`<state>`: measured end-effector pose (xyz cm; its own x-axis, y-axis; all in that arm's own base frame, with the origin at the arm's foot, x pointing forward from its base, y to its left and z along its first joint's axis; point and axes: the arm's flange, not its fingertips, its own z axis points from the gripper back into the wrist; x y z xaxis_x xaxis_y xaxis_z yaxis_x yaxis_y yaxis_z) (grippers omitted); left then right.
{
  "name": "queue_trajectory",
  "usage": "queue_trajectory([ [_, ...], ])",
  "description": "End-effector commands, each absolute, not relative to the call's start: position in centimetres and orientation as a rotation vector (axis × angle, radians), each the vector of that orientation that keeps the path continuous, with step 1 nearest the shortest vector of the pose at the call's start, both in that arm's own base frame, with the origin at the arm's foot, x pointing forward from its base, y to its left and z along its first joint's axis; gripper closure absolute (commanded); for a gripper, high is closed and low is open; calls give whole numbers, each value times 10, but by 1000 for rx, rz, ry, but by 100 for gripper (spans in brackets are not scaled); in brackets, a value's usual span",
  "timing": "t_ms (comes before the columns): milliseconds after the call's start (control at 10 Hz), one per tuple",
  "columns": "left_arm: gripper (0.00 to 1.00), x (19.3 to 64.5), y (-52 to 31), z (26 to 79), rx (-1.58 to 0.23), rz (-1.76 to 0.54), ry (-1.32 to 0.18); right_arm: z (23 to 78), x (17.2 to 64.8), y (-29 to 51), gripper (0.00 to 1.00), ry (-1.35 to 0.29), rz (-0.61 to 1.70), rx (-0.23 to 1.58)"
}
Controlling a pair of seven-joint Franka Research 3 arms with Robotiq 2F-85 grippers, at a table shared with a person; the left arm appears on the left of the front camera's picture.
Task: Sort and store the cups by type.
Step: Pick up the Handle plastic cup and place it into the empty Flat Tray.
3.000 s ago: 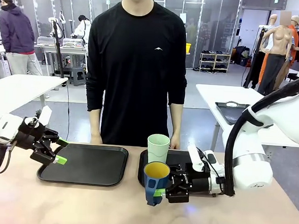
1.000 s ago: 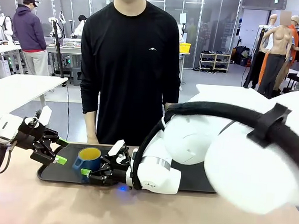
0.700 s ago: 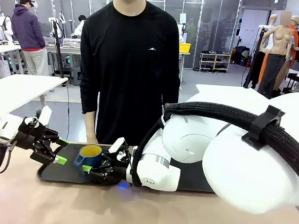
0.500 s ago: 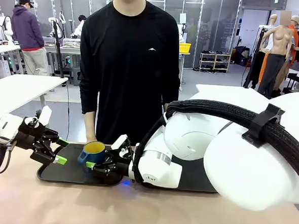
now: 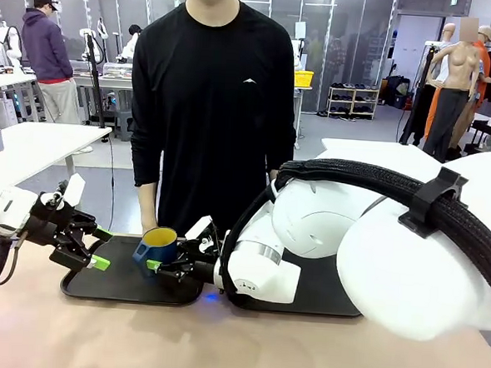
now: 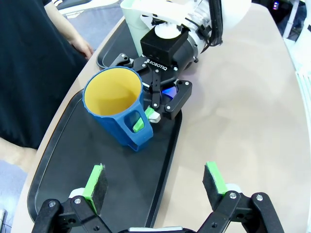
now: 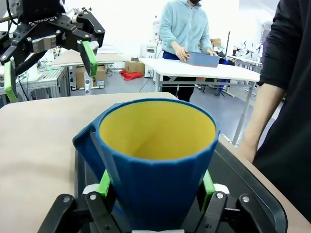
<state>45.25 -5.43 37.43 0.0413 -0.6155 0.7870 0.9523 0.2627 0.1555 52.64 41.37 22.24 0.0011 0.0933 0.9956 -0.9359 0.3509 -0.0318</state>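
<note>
The right pincer (image 5: pixel 159 266) is clenched on the blue mug (image 5: pixel 157 244) — one green pad presses its side next to the handle. It holds the mug upright over the left black tray (image 5: pixel 106 284) on the desk (image 5: pixel 219 341), and the yellow inside shows. The left pincer (image 5: pixel 100 248) hangs at the tray's left end with its pads spread wide — nothing in it. A person (image 5: pixel 213 99) stands behind the desk.

The right arm (image 5: pixel 375 242) is blocking most of the right-hand tray (image 5: pixel 338 305) in the front view, so the tumbler (image 6: pixel 130 12) is only peeking in at the top edge of the left wrist view. The mug's (image 7: pixel 155 160) base is getting cut off by the bottom edge in the right wrist view.
</note>
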Motion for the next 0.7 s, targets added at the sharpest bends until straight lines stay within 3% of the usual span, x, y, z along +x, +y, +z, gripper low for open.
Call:
queue_trajectory([
  [0, 0, 452, -55, 373, -475, -1272, -918, 177, 473, 440, 24, -1355, 959, 805],
  [600, 0, 452, -55, 373, -475, -1272, -918, 163, 478, 443, 24, -1324, 932, 828],
])
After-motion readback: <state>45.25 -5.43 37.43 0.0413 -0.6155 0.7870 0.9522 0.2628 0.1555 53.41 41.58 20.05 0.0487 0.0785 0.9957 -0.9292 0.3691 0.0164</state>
